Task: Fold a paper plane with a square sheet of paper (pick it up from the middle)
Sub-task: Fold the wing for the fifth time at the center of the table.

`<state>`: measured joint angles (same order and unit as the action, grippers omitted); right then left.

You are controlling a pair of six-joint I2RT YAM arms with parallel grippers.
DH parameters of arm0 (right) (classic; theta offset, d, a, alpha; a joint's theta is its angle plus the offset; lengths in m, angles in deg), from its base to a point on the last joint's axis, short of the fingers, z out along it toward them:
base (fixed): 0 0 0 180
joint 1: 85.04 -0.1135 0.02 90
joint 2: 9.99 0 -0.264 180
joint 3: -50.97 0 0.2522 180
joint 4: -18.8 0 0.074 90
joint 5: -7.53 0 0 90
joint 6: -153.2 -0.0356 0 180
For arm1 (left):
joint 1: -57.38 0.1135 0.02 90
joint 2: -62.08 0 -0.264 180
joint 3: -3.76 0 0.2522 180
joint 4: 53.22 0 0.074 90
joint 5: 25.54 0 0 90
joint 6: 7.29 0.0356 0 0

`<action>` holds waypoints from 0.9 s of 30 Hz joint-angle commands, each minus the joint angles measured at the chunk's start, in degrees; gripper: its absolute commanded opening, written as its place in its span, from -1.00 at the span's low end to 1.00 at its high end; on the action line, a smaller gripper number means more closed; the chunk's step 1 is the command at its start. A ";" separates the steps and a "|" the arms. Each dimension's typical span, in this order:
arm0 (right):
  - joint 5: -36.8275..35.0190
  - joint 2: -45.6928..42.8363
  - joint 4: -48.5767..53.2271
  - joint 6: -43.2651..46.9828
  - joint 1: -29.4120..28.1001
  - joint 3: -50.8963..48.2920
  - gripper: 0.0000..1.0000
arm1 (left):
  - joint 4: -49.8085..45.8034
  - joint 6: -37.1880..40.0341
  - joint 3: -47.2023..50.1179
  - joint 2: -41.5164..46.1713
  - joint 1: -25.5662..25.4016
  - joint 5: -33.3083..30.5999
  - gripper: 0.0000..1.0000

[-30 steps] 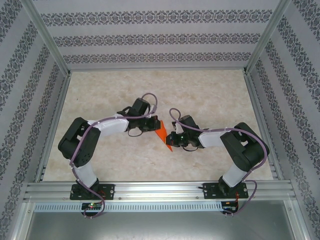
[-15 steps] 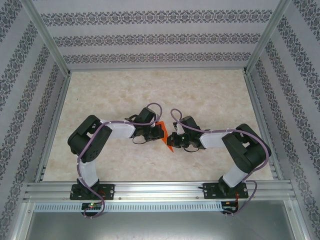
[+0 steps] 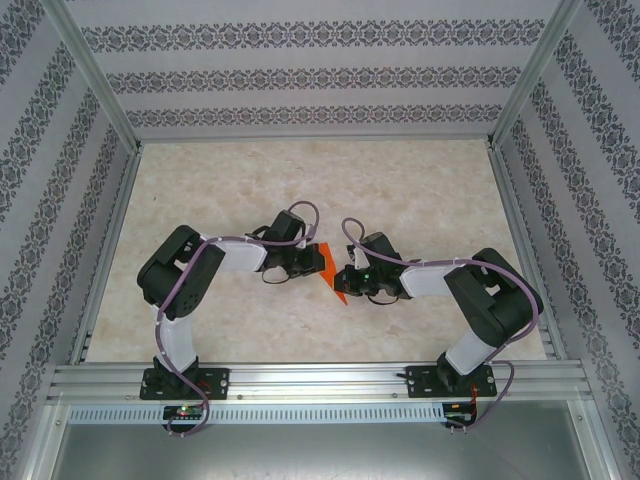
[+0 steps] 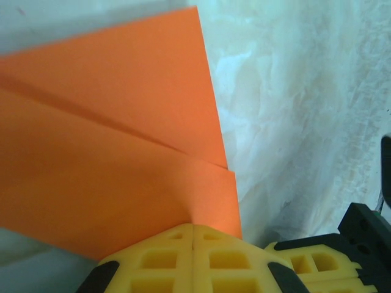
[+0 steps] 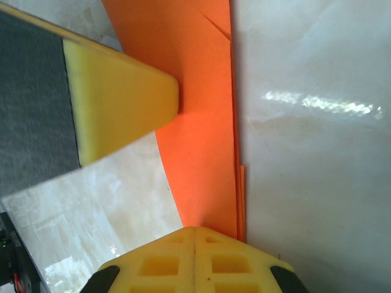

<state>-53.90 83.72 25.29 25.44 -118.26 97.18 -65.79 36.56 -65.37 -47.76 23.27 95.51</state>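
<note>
Left hand (image 4: 193,228) pressing, right hand (image 5: 194,230) pinching paper plane (image 4: 110,159)

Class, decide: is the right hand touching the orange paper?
Touching. The right wrist view shows the right hand shut on the orange paper, which runs in between its fingertips.

Beige marbled table (image 3: 420,185), orange paper plane (image 3: 328,268)

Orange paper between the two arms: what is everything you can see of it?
The orange paper is thin, plain and bright, folded into overlapping layers with straight diagonal creases. It tapers to a point toward the arms' bases and is near the middle of the table. The left gripper presses on top of it and the right gripper is shut on an edge of it.
</note>
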 commanded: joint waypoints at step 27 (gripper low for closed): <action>-4.76 3.03 15.97 1.63 0.78 -2.85 -1.00 | -9.23 10.42 -9.78 2.61 12.36 -1.62 -0.87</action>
<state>-53.61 83.57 26.28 25.64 -117.88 97.53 -72.48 45.04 -73.96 -49.49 35.62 93.72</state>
